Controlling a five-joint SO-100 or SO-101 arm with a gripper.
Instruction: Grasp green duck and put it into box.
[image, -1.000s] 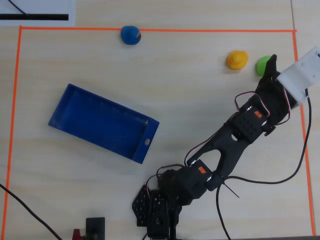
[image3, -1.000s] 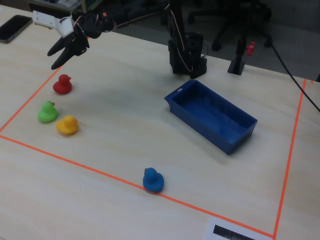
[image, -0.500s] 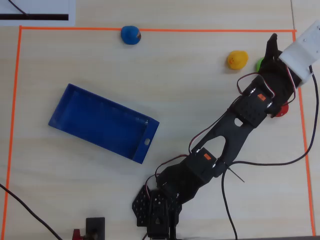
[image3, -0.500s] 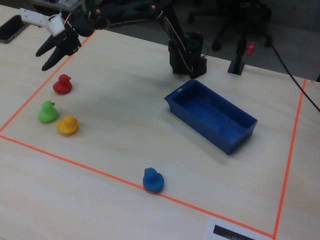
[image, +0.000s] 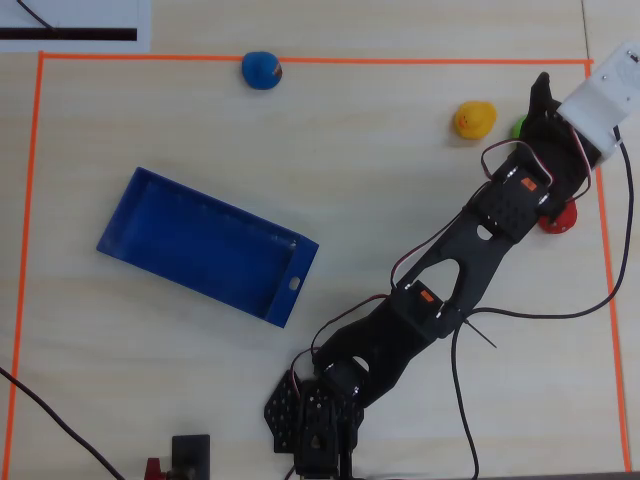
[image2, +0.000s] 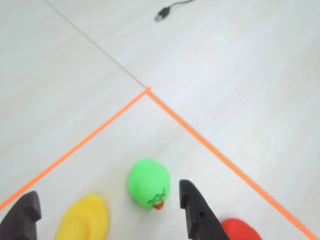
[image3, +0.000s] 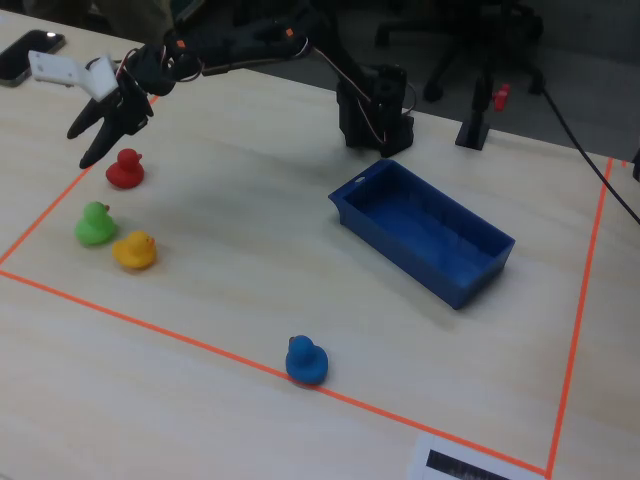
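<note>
1. In the wrist view the gripper (image2: 107, 212) hangs with jaws spread wide, empty
2. Between its fingers sits the green duck (image2: 149, 183) on the table, beside the yellow duck (image2: 86, 218)
3. Farther off, the box (image3: 422, 230) lies well apart

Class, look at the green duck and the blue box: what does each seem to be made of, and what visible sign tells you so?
The green duck: probably soft rubber or vinyl, matte, going by its smooth rounded moulded shape. The box: seemingly hard plastic, slightly glossy, with thin straight walls and uniform blue colour.
</note>
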